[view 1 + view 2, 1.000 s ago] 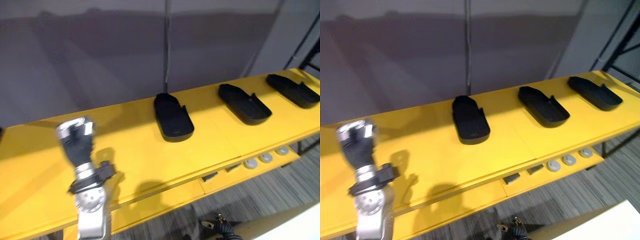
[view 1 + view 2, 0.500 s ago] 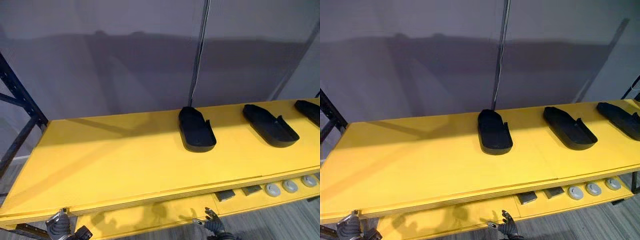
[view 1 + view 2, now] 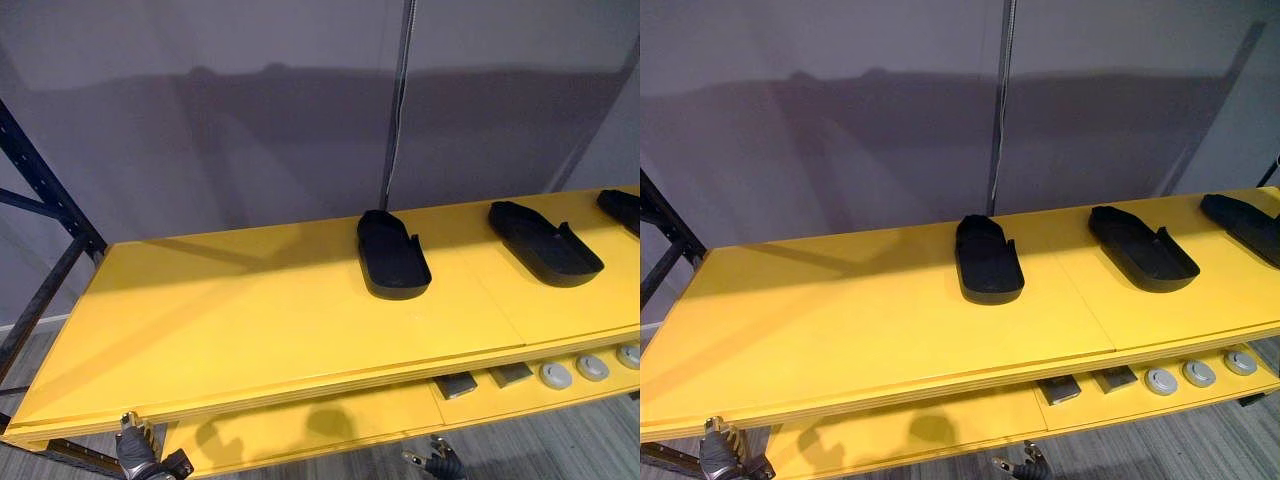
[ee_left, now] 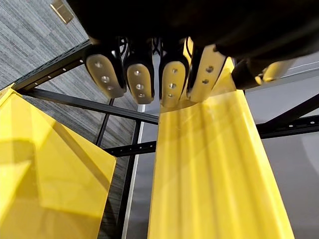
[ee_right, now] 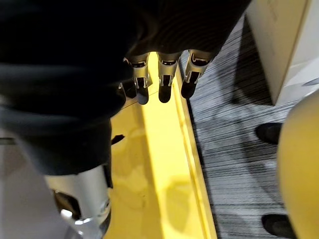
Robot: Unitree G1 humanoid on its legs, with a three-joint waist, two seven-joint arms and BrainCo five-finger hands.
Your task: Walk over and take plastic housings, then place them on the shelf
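Plastic housings (image 3: 392,258) rest on the shelf (image 3: 240,320); left hand (image 4: 172,82) and right hand (image 5: 164,79) hang slack-fingered, empty.

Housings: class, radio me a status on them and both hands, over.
Left hand open, right hand open, both low before the shelf, empty. Three housings on the shelf, none held. Black upright at its left end, apart from them.
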